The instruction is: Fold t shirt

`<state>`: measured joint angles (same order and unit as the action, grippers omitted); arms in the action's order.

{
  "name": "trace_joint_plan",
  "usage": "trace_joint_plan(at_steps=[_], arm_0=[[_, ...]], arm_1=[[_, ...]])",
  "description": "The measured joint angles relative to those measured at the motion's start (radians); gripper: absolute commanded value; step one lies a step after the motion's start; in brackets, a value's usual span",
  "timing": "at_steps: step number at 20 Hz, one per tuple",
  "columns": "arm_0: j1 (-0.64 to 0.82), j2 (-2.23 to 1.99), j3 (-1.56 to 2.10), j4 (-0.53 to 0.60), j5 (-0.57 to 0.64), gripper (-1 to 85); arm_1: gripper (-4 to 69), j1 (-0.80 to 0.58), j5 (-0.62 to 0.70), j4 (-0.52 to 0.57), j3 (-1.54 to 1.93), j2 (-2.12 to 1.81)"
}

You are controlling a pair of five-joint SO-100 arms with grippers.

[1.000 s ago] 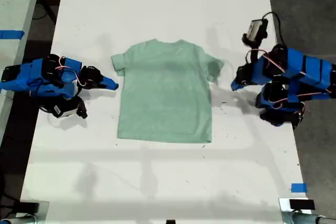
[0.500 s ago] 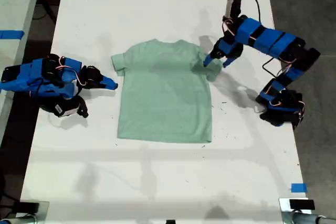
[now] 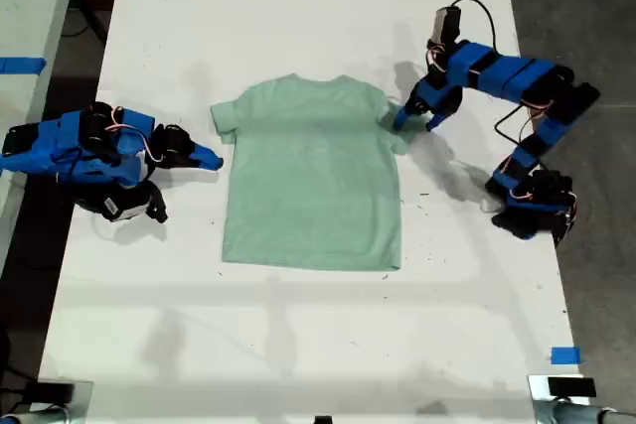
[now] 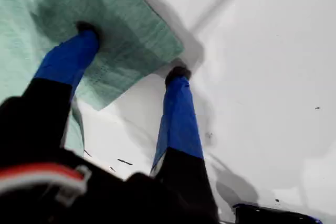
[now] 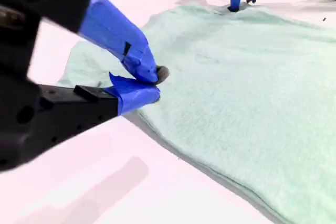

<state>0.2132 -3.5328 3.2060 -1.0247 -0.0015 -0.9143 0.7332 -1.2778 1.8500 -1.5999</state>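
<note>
T shirt (image 3: 313, 181) lies flat mid-tabletop (image 3: 298, 27), neck toward exterior view's top. My first gripper (image 4: 134, 51), end effector spread, straddles the sleeve edge at exterior view's right: nearer. My second gripper (image 5: 155, 85), tips together, sits beside the opposite sleeve.

A long white table (image 3: 298, 345) fills most of the exterior view, its surface marked with small dark specks. The pale mint-green t shirt (image 3: 311, 186) lies flat on it near the middle, neck toward the far end, hem toward the near end. A small piece of blue tape (image 3: 564, 355) sticks to the table near the exterior view's lower right corner.
</note>
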Motion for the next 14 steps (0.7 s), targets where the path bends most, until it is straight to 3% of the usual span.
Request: trace_joint_plan(at_steps=[4,8,11,14], arm_0=[[0.000,0.000,0.000,0.000,0.000,0.2],[0.000,0.000,0.000,0.000,0.000,0.2],[0.000,0.000,0.000,0.000,0.000,0.2],[0.000,0.000,0.000,0.000,0.000,0.1]], arm_1=[[22.2,-0.012,0.002,0.121,0.110,-0.041],[1.3,-0.012,-0.006,0.204,0.143,-0.044],[1.0,-0.011,-0.018,0.235,0.126,-0.003],[0.9,-0.005,-0.025,0.196,0.084,0.015]])
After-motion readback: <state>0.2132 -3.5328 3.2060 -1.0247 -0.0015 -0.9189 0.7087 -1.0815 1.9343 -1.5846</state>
